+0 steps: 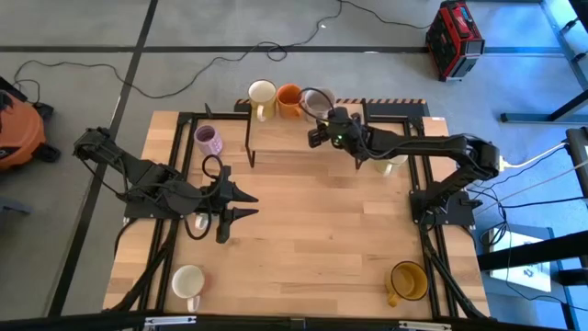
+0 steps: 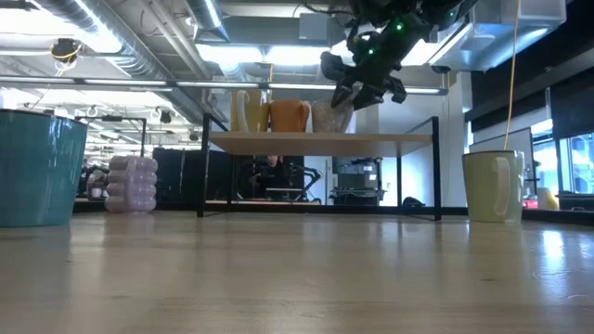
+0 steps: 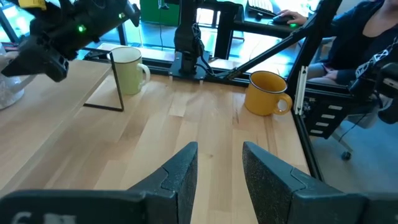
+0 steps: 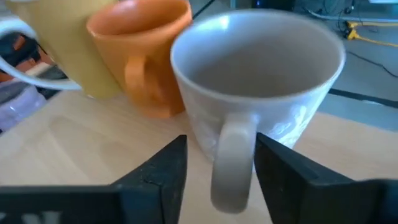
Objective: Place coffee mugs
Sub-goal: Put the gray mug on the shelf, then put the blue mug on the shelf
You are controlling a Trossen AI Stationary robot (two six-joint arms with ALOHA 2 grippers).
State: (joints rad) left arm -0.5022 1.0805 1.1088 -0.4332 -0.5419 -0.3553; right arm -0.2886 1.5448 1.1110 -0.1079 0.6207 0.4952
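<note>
Grey-beige mug (image 4: 261, 93) fills my right wrist view, its handle (image 4: 231, 163) between the right end effector (image 4: 217, 163)'s spread fingers, on the shelf (image 1: 276, 138) beside the orange mug (image 1: 288, 99). Left end effector (image 1: 241, 204) waits released mid-bench.

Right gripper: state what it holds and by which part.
The right gripper has its fingers either side of the grey-beige mug's handle on the shelf; they are not gripping it. The left gripper holds nothing.

A: The table (image 1: 303, 221) is pale wood planks, smooth with a faint sheen. The raised shelf (image 2: 320, 141) looks the same, on thin black metal legs.

B: The grey-beige mug (image 4: 258, 93) is glossy glazed ceramic; the orange mug (image 4: 140, 53) looks matt.
</note>
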